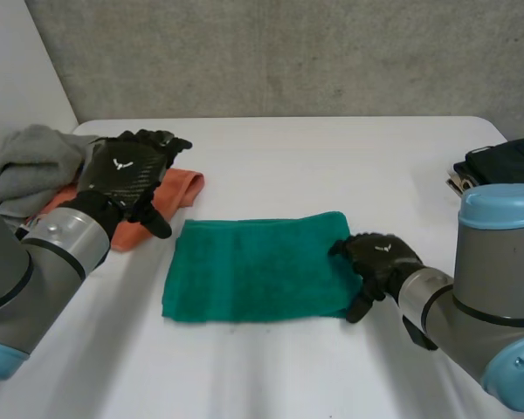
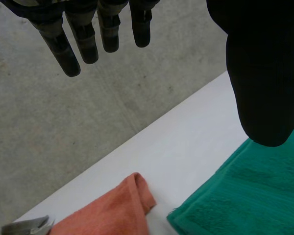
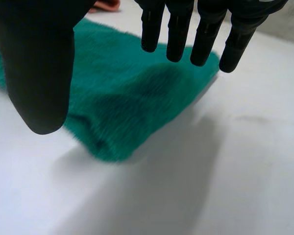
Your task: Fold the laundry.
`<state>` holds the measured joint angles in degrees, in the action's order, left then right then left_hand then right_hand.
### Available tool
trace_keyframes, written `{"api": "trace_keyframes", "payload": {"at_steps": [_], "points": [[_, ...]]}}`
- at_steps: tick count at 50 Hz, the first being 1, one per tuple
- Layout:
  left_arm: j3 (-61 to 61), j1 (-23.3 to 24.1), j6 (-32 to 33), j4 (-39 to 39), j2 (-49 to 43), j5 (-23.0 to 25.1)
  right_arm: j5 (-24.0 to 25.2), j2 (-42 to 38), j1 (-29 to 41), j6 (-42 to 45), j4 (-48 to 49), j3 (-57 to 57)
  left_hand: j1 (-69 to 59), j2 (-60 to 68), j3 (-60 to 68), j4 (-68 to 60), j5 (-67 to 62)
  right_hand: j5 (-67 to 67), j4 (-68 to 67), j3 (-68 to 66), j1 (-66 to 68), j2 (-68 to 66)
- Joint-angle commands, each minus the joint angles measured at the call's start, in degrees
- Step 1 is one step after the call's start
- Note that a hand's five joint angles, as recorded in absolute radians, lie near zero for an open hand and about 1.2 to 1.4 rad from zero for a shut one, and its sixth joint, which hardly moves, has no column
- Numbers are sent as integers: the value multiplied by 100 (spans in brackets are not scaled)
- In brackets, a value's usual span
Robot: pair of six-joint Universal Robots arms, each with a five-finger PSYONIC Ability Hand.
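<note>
One green towel (image 1: 253, 271) lies flat at the middle of the table (image 1: 332, 157). The right hand (image 1: 380, 260) is at its right edge, fingers straight and apart from the thumb, gripping nothing. The left hand (image 1: 127, 170) hovers over the orange cloth (image 1: 182, 188) (fingers likewise straight, empty). Another fold likely follows, which calls for pinching that right edge.

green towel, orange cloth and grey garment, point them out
green towel (image 1: 253, 271), head view, middle of its folded face
orange cloth (image 1: 182, 188), head view, its folded end
grey garment (image 1: 31, 166), head view, top of the heap
</note>
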<state>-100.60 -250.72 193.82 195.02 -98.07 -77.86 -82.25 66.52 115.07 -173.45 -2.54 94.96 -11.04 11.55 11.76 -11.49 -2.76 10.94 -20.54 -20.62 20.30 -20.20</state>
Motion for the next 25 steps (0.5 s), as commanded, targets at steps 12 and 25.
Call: {"api": "trace_keyframes", "payload": {"at_steps": [12,25], "points": [[-21,111,15,18,25,-19,-493,-184,-37,864,921,399,104,-155,-176,149,276,5906,-5946,-5938,5970,-5980],[-91,93,-2,9,235,-10,-766,1161,-530,2745,439,594,104,-155,-176,149,276,5906,-5946,-5938,5970,-5980]]}}
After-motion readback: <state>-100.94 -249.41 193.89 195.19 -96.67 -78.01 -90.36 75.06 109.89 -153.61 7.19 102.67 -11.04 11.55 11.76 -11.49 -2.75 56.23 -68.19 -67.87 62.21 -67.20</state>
